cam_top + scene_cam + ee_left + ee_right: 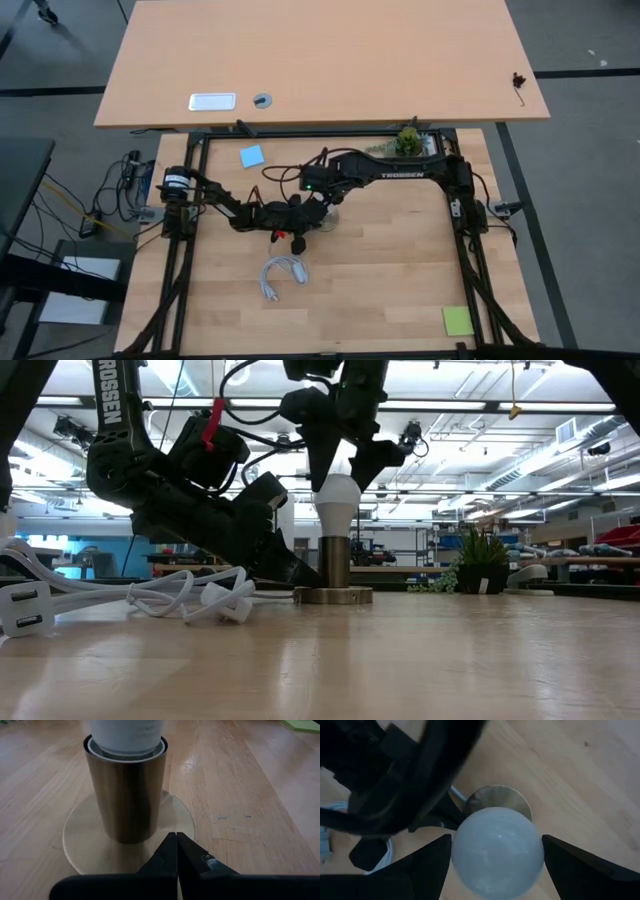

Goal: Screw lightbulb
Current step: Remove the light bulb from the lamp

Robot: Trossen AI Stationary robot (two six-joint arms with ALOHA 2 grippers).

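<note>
The white frosted lightbulb [338, 500] stands upright, its base down in a brown metal socket cylinder [336, 563]. The cylinder stands on a round disc base [333, 596] on the wooden table. My right gripper [342, 465] comes down from above, one finger on each side of the bulb's upper part [497, 850]. My left gripper [176, 845] is shut and low on the table, its tips on the disc's rim. In the high view both grippers meet near the table's middle [322, 212]. My left gripper presses its shut fingertips [172, 851] down on the disc base's rim [165, 827], slanting down from the table's left side. The disc lies flat on the table. My right gripper is closing on the bulb's rounded upper sides [457, 845], not yet gripping them, from above, pointing down. The bulb stands upright in the socket.
A coiled white cord with plugs [284, 270] lies just near of the socket and shows at the left of the low view [150, 595]. A blue note [252, 155], a green note [458, 320] and a small plant [408, 140] lie farther off.
</note>
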